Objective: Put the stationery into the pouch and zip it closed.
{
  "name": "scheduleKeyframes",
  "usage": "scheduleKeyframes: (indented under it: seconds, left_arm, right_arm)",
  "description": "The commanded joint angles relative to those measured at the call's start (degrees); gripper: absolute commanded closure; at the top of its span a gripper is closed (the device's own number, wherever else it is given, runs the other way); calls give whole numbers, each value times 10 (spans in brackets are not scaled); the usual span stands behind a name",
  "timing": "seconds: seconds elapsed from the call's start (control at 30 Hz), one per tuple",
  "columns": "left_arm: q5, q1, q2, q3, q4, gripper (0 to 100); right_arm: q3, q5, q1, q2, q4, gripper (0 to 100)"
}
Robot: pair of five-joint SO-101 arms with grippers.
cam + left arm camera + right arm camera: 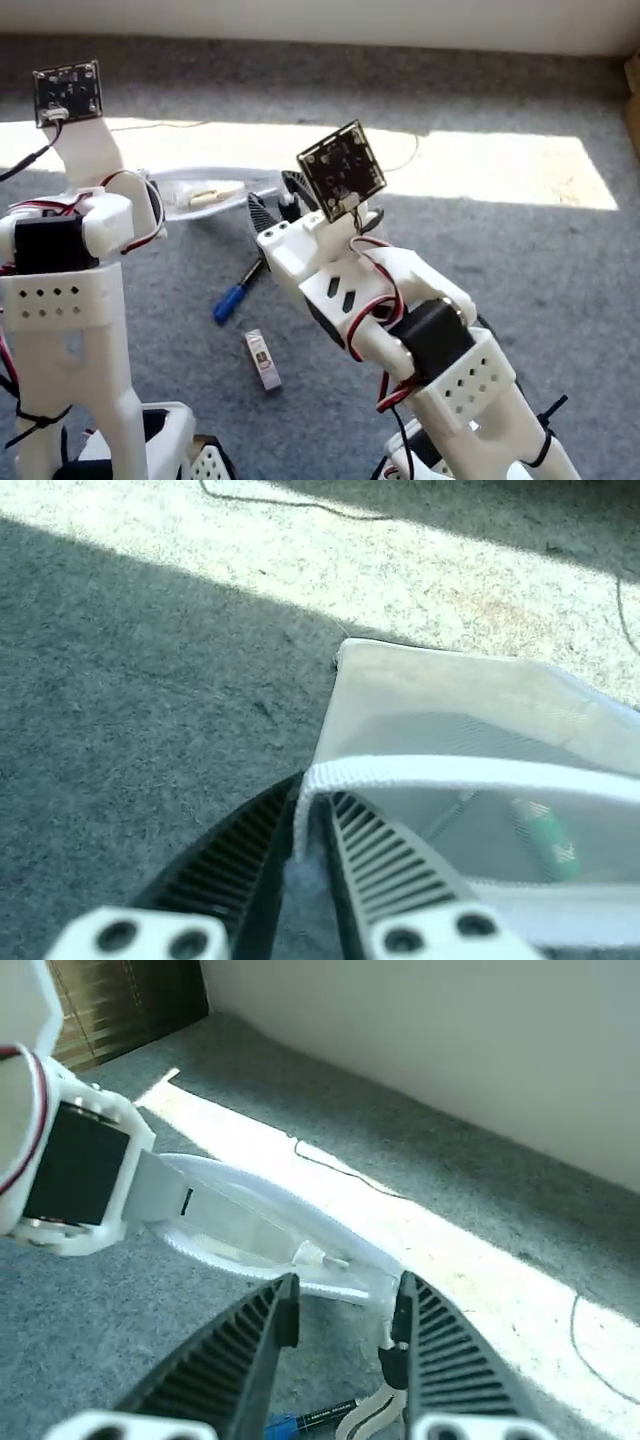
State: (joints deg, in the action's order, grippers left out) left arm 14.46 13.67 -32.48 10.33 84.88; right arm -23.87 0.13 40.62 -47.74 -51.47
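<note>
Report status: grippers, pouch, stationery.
Left gripper shut on pouch rim. Right gripper open near pouch. Blue pen, small white item on carpet, outside pouch.

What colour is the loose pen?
The pen is blue with a black end, clearest in the high view.

Parted pincer (347, 1292) near pouch (250, 1210), probably blue pen (310, 1421) close by.

No text can be read. Pale print is seen along the blue pen (305, 1422), too small to be made out. A dark mark, perhaps a label, is borne by the small white box (263, 360).
</note>
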Motion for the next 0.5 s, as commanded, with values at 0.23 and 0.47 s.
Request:
scheduleKeyframes:
  seconds: [0.23,0.47]
  left_arm:
    - [6,48,5,-4,2,993]
    - [6,73,5,-7,1,993]
  right_arm:
    - [157,25,-25,67,-154,847]
    - [230,27,-74,198,-227,847]
